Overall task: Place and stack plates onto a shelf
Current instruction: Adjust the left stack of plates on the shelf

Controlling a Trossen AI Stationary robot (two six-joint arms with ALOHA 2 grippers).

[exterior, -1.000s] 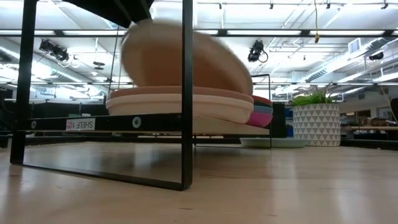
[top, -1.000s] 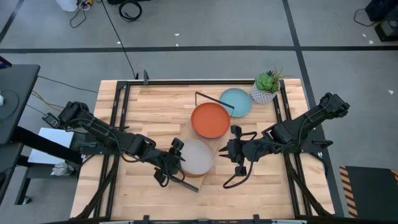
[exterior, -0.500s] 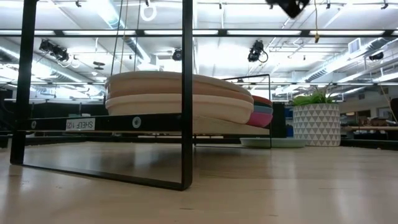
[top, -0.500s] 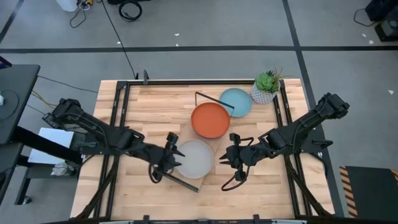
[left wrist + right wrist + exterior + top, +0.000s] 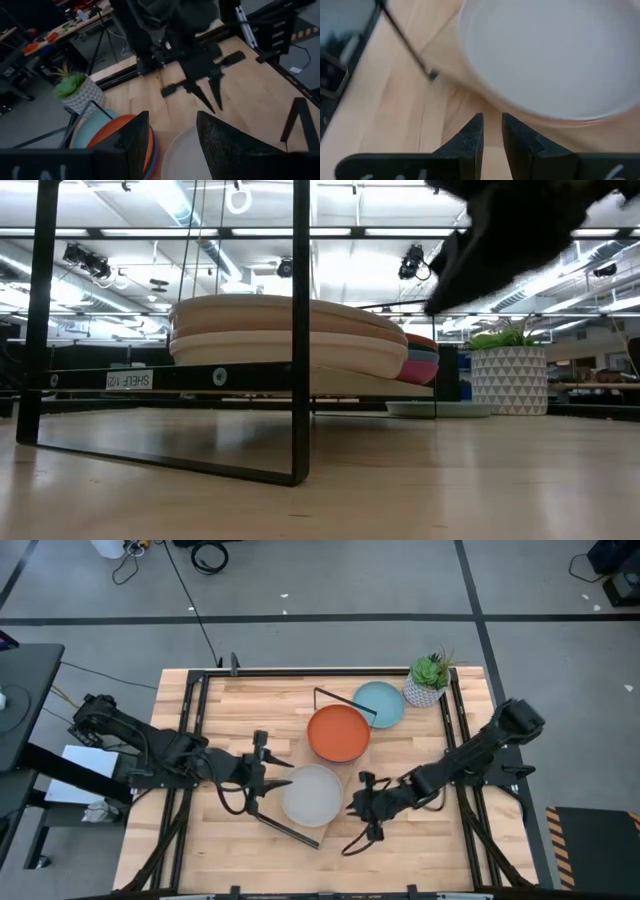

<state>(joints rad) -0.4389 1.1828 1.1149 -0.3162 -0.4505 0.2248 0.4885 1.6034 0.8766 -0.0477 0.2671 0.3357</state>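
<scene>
The shelf (image 5: 250,377) runs slantwise across the table's middle. A grey plate (image 5: 312,795) lies flat on top of a stack at the shelf's near end. An orange plate (image 5: 338,733) tops a second stack at its far end. A light blue plate (image 5: 380,704) lies on the tabletop beyond. My left gripper (image 5: 272,772) hovers part open just left of the grey plate and above it, touching nothing. My right gripper (image 5: 358,802) hangs low at that plate's right side, its fingers (image 5: 472,135) a narrow gap apart with nothing between them.
A white potted plant (image 5: 428,680) stands at the far right corner, next to the light blue plate. Black frame rails (image 5: 190,720) run along the table's left and right sides. Bare wood lies along the near edge (image 5: 400,860) and at the far left (image 5: 250,700).
The grey plate, tilted over the near stack a second ago, now lies flat on it. My left gripper has drawn back from it toward the table's left edge and risen. My right gripper has come down and moved toward the plate's near right side.
</scene>
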